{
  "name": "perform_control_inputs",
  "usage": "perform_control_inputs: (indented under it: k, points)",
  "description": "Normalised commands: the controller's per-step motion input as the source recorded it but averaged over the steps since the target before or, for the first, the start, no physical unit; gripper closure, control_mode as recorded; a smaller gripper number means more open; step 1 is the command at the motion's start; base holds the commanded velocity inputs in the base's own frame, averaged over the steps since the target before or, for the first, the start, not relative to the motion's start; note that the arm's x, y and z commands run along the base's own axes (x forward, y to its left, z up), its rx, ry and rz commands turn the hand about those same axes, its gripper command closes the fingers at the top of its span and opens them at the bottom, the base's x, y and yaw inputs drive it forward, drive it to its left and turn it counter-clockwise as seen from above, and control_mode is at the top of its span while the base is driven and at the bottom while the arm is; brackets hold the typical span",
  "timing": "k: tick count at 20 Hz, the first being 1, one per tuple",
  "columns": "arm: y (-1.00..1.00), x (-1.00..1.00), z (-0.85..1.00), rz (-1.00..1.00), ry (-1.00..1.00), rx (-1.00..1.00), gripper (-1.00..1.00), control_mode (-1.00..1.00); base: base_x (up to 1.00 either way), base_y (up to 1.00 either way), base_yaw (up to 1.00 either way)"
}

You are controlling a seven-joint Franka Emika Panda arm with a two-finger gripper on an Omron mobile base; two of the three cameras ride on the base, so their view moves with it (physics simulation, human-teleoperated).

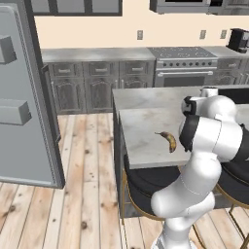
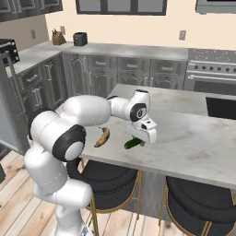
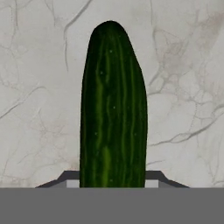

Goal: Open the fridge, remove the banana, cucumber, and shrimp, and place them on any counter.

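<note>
So on the far left of the left base view there's the tall light grey fridge (image 1: pixel 22 97) with its door swung open, pale grey door shelves facing the room. What's in them I can't make out.

Moving right, the small curved banana, yellow mottled with brown (image 2: pixel 102 137), lies flat on the pale grey marbled stone island counter (image 2: pixel 193 138), near the front edge. Just right of it is the short stubby dark green cucumber (image 2: pixel 132 144), also down on the stone top. The robot's two-finger gripper (image 2: pixel 138 140) sits right over the cucumber. In the hand view the cucumber (image 3: pixel 113 109) runs straight up between the two dark finger tips, which hug its sides. Whether they're actually squeezing it or just barely off it, I honestly can't tell.

Under the island's overhang are black round stools with brass legs (image 2: pixel 108 179). Behind it, dark grey panelled cabinets (image 1: pixel 92 82), a steel range (image 1: pixel 185 65), wood plank floor (image 1: pixel 82 194).
</note>
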Motion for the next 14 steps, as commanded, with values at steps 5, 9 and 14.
perform_control_inputs:
  k: [5,9,14]
  points:
    - [0.06,-0.07,0.17,0.0,-0.04,0.0,-1.0,-1.0,0.0,0.0,0.0]
    - [0.11,-0.06,0.94,0.01,-0.13,0.0,-1.0,-1.0,0.0,0.0,0.0]
    - [0.48,-0.22,0.91,0.07,-0.2,0.0,-1.0,-1.0,0.0,0.0,0.0]
